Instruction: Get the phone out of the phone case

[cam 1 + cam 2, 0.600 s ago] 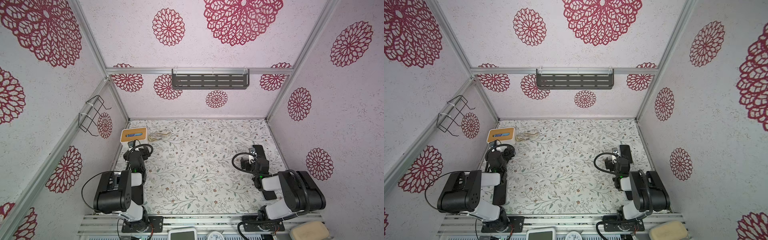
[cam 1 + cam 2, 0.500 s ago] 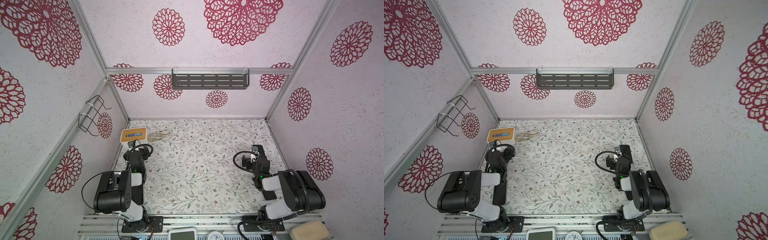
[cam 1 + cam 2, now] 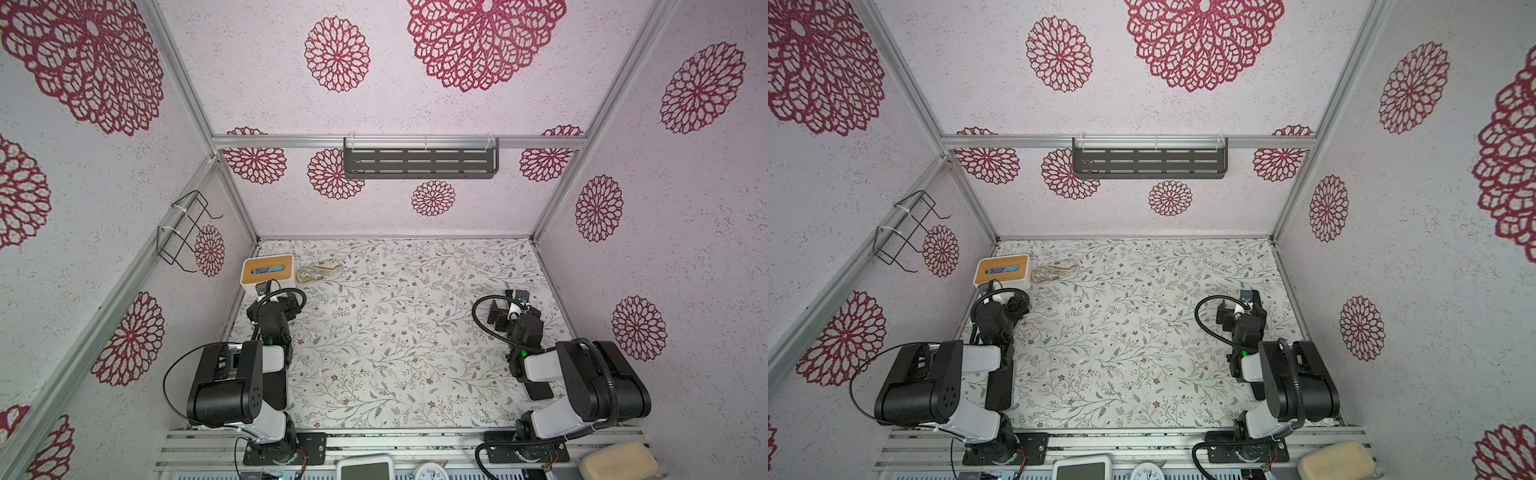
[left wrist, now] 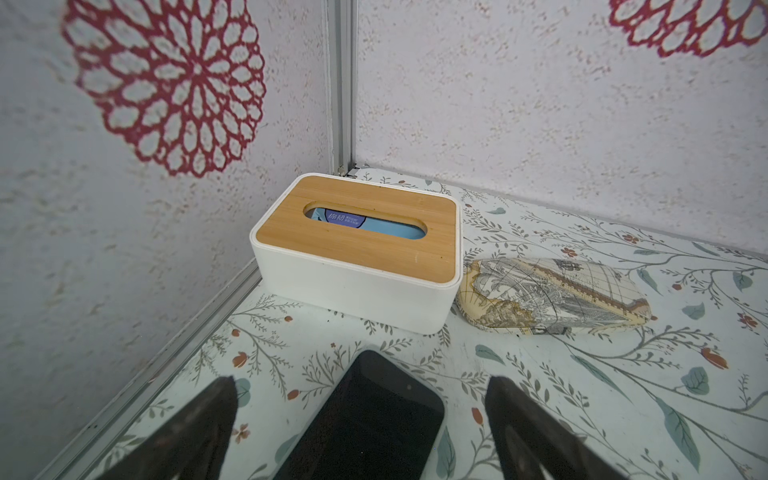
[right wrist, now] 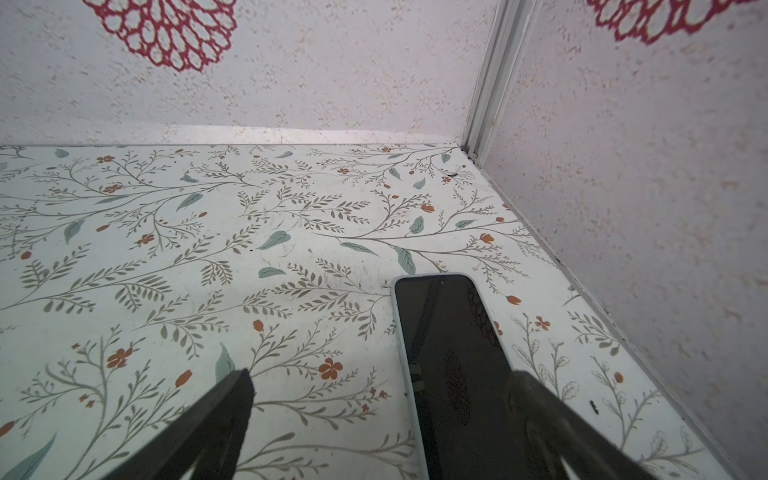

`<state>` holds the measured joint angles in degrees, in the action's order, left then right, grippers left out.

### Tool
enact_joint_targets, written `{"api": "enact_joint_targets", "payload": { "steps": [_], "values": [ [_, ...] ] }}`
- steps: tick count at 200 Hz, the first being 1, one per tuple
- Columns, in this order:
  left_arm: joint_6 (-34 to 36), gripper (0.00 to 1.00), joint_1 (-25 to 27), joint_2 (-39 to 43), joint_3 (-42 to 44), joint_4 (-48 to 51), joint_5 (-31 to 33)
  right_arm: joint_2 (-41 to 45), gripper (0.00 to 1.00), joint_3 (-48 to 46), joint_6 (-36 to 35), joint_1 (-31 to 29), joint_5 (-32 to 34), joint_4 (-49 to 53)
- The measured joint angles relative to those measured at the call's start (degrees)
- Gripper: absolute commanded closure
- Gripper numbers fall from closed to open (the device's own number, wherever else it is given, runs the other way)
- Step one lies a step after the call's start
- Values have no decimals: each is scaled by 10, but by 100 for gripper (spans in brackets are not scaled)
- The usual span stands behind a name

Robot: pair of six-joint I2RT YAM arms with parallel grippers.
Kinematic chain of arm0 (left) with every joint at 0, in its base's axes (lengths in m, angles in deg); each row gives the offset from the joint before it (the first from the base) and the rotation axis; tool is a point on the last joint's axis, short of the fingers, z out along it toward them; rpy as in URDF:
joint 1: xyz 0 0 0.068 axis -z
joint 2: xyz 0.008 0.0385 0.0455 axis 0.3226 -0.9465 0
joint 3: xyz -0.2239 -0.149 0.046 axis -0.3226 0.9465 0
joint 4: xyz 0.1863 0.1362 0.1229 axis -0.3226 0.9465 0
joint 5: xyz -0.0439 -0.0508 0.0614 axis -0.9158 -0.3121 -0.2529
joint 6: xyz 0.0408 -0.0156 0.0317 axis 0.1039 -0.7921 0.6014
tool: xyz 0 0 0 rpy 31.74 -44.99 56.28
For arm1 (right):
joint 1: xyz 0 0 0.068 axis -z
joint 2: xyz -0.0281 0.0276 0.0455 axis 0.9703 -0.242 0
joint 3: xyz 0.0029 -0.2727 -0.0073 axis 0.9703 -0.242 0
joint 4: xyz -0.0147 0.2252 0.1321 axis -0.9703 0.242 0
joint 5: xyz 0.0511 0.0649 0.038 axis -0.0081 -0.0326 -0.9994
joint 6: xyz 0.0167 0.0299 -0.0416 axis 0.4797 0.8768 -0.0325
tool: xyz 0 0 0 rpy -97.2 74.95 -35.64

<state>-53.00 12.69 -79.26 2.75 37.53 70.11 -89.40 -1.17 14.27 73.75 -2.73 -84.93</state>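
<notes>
Left tool (image 4: 360, 388): jaws apart, straddling matte black flat slab (image 4: 374, 419) on floral-patterned counter (image 4: 582, 395); possibly empty case. Right tool (image 5: 382, 380): jaws apart, nothing clamped. Glossy dark-screened pale-rimmed phone (image 5: 449, 332) flat on counter between right jaws, near right wall (image 5: 623, 208).

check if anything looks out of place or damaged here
Nothing stands out. The tissue box and map-print glasses case sit neatly in the far corner; the black phone and the pale-rimmed phone each lie flat on the table.
</notes>
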Motion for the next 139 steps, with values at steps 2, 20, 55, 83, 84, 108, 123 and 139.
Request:
{"api": "enact_joint_targets", "payload": {
  "steps": [2,20,55,83,84,108,123,139],
  "values": [
    [0,3,0,0,0,0,0,0,1,0,0,0,0,0],
    [0,3,0,0,0,0,0,0,1,0,2,0,1,-5],
    [1,3,1,0,0,-1,1,1,1,-3,3,0,10,-9],
    [33,3,59,54,-6,63,56,89,1,7,7,-40,88,107],
    [35,3,62,56,-7,67,58,96,1,11,8,-43,92,120],
    [12,3,157,152,-108,247,98,176,1,157,50,-63,112,353],
    [-42,3,183,181,-214,360,85,177,1,257,80,-59,116,470],
    [-105,3,193,196,-297,451,47,165,1,327,110,-44,115,586]
  ]
}}
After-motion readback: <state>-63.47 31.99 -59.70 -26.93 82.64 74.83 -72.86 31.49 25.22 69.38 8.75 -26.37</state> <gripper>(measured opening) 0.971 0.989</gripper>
